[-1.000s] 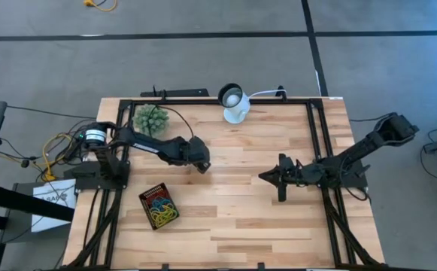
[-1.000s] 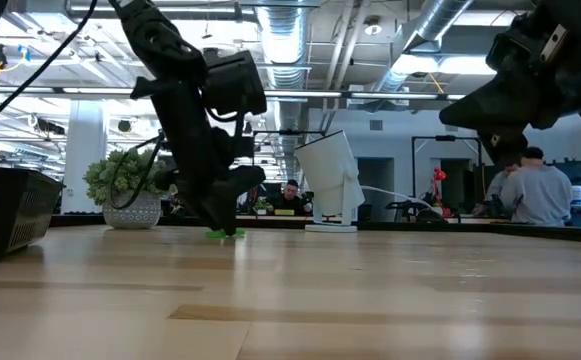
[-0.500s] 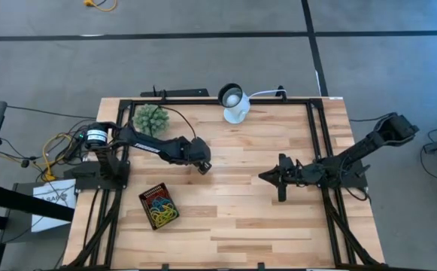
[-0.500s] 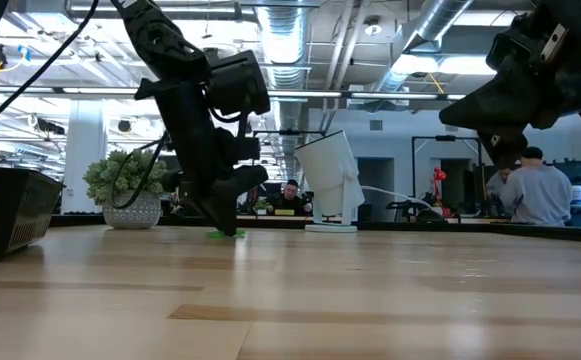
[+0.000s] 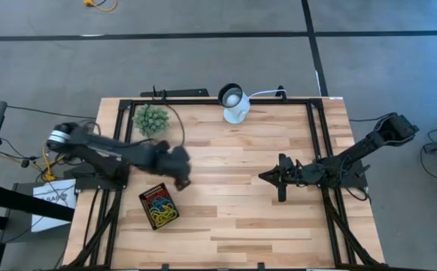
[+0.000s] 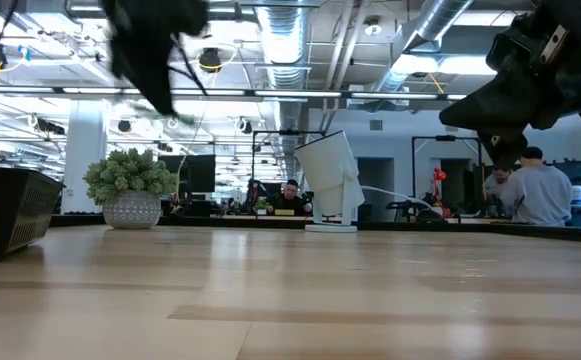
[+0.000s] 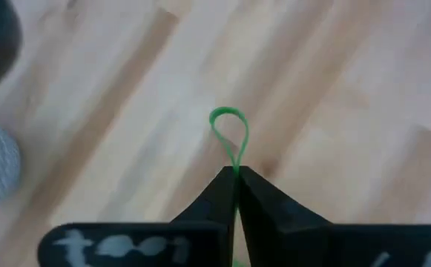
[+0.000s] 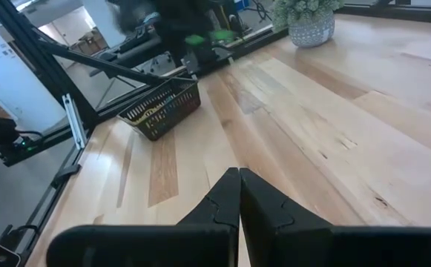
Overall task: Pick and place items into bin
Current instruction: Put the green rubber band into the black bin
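Green band (image 7: 231, 139) pinched in my left gripper (image 7: 236, 176), lifted clear to carry toward the black bin (image 5: 159, 206); right gripper (image 8: 239, 178) waits, fingers together.

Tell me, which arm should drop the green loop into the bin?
The left. Its gripper is shut on the green loop and hangs close to the bin. The right gripper waits far across the table, holding nothing.

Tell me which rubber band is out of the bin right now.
The green rubber band, pinched in the left end effector above the table; the other bands lie in the black bin.
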### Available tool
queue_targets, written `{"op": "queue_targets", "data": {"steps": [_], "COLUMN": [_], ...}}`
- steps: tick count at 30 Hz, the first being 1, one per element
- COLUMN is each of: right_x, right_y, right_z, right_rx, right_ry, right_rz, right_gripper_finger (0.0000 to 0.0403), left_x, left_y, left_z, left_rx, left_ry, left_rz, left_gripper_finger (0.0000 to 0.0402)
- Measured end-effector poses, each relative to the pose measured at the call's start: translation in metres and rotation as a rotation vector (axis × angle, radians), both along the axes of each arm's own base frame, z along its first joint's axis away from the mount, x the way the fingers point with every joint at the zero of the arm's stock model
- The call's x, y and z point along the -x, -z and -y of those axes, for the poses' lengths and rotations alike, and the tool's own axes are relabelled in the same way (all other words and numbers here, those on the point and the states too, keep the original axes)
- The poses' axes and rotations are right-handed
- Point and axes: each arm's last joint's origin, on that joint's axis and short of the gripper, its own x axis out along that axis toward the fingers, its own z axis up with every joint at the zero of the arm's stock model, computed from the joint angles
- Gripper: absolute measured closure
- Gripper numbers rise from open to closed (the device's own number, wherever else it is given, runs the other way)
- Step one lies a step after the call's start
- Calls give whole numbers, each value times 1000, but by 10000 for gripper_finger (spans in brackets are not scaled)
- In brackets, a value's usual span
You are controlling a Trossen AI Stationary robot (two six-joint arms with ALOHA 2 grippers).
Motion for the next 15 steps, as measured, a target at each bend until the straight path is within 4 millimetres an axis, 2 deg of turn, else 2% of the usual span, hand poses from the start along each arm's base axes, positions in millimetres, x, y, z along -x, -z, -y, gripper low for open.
{"op": "queue_targets", "data": {"steps": [2, 6, 10, 15], "right_x": [0, 0, 0, 0], "right_y": [0, 0, 0, 0], "right_z": [0, 0, 0, 0], "right_rx": [0, 0, 0, 0], "right_ry": [0, 0, 0, 0], "right_rz": [0, 0, 0, 0], "right_gripper_finger": [403, 403, 403, 403], "left_x": [20, 52, 73, 83], "left_y": [-12, -17, -7, 15], "left_z": [17, 54, 88, 124], "left_rx": [25, 19, -3, -33], "left_ry": [-18, -101, -165, -199], "left_rz": [16, 33, 7, -5], "left_gripper_finger": [401, 401, 401, 401]}}
